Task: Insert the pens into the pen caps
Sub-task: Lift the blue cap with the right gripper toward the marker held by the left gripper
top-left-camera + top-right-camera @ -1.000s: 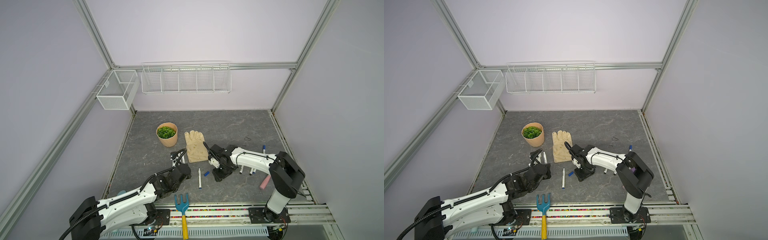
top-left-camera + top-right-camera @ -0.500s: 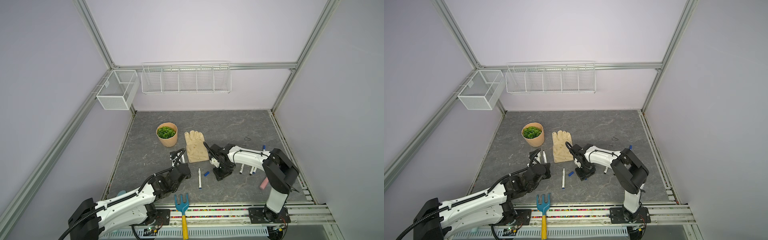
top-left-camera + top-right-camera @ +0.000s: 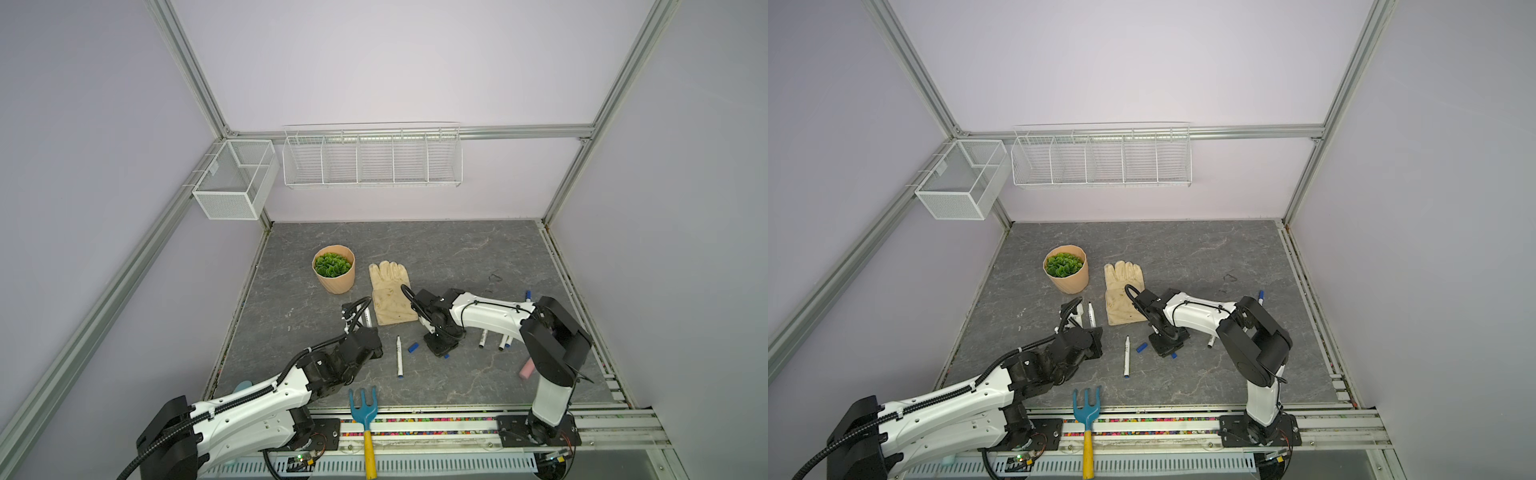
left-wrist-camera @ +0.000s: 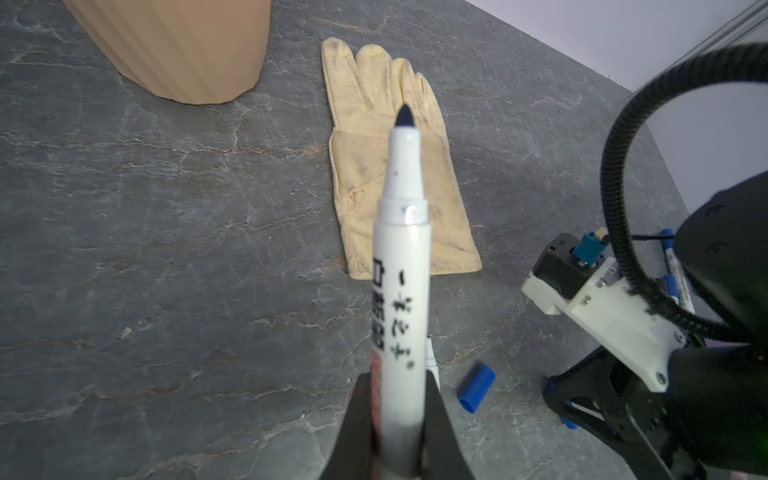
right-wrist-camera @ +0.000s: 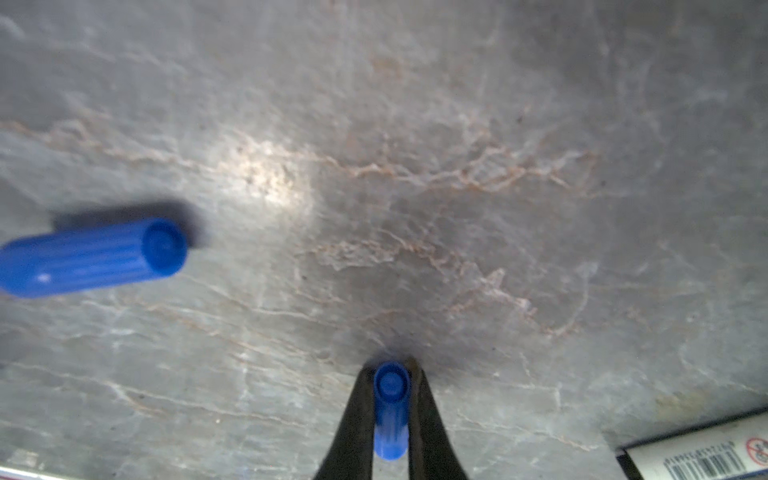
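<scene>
though half hidden, pen cap [image 5: 390,415] in right end effector [image 5: 390,365]

Pale lilac walls [image 3: 395,62] on three sides, with aluminium frame posts [image 3: 188,70] in the back corners. Surface [image 3: 436,249] is dark grey stone-look with light veining; lighting is soft and even, with one glare patch [image 5: 266,174] in the right wrist view. White wire rack [image 3: 372,156] hangs on the back wall, white mesh basket [image 3: 235,178] at the back-left corner.
</scene>
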`<state>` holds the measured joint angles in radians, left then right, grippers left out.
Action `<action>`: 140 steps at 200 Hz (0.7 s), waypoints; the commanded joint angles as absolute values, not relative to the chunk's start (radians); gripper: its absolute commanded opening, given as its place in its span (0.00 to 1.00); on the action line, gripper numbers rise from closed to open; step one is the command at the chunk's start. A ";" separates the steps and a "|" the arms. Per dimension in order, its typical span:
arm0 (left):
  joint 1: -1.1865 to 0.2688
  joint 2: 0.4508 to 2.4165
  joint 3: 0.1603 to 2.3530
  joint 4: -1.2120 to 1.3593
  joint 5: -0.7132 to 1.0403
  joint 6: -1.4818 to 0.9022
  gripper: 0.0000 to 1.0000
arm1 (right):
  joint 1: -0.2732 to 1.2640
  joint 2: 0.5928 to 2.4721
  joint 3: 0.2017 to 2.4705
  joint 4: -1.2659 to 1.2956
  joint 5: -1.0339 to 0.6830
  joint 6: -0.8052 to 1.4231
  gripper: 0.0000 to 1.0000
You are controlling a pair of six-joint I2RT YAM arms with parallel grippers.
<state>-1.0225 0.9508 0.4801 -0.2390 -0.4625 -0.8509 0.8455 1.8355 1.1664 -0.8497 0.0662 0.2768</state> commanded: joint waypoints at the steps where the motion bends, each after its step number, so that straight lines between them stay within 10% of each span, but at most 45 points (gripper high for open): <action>1: -1.020 0.970 0.503 -0.197 -0.392 -0.781 0.00 | 0.828 1.760 1.133 -0.758 0.054 0.266 0.07; 140: -1.159 1.250 0.684 -0.007 -0.137 -0.488 0.00 | 0.607 1.016 0.826 -0.275 -0.104 0.490 0.06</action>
